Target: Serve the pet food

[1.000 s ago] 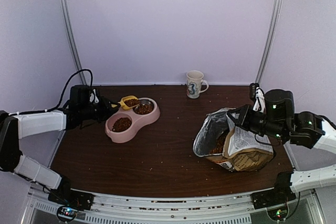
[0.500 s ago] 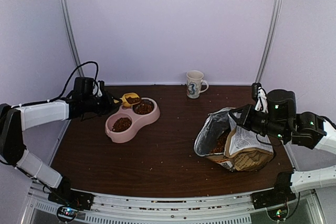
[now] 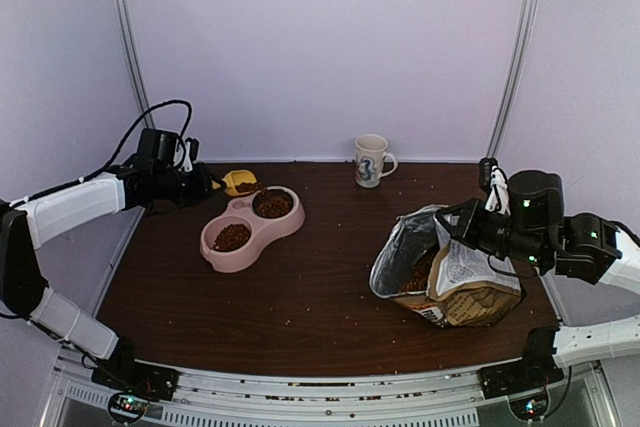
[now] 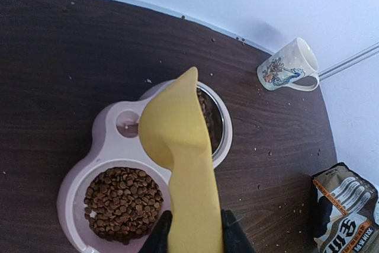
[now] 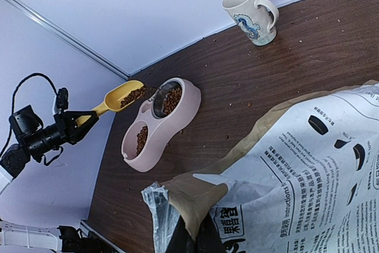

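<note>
Brown pet food beyond left jaws.

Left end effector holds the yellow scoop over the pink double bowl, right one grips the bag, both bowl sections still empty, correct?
Not empty: the left wrist view shows pet food in both sections of the pink double bowl. Otherwise right: left end effector on the yellow scoop, right end effector on the bag.

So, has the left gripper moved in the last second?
Yes. Against the unmoved pink double bowl, the left gripper and its yellow scoop have shifted toward the back wall.
</note>
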